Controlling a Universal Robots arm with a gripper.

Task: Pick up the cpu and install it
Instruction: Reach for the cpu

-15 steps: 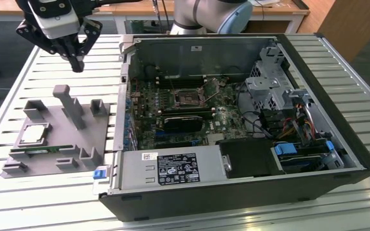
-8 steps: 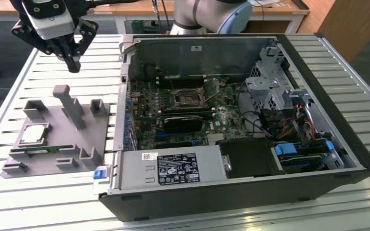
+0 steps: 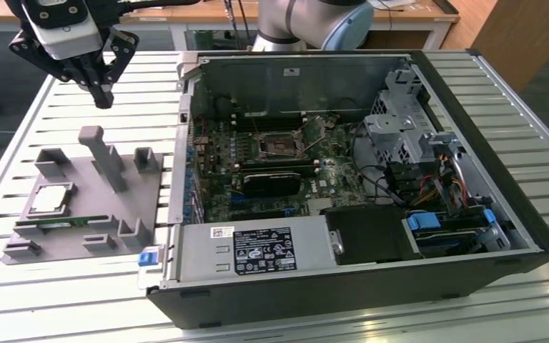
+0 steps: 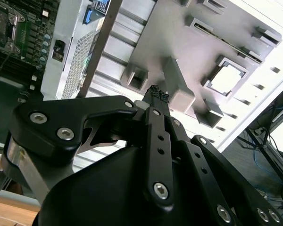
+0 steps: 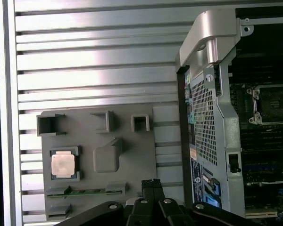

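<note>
The gripper is hanging clenched on nothing, fingertips pressed together, over the slatted table. Below it, the grey tray is presenting an upright post close to the fingertips. The cpu is sitting in a tray pocket beyond that post, on the side away from the open computer case, with a green memory stick just beside it. Open air is surrounding the fingers, and the case wall is standing near. The socket is lying inside the case, its frame and clips clear to see.

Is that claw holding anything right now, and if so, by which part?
Nothing is held. The gripper hangs shut and empty over the grey tray, while the cpu lies in its pocket on that tray, untouched.
</note>
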